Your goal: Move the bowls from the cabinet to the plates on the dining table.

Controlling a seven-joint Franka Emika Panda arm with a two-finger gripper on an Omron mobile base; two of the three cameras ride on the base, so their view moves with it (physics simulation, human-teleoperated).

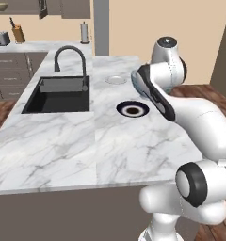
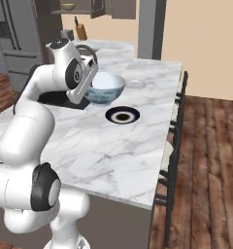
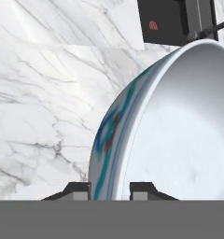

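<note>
- The white arm [image 2: 31, 131] rises from its base, bends at the elbow and reaches forward.
- The gripper [image 3: 110, 189] points down from a bent wrist.
- Its two fingers [image 3: 79, 190] are clamped on a bowl's rim [image 3: 115, 154], one on each side.

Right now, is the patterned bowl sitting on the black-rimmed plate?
No, the white blue-patterned bowl hangs in the pincer above the marble top, short of the black-rimmed plate.

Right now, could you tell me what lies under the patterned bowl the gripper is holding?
Bare marble of the dining table lies beneath the bowl, with the black-rimmed plate just beside it. The spot directly under the bowl's base is hidden.
</note>
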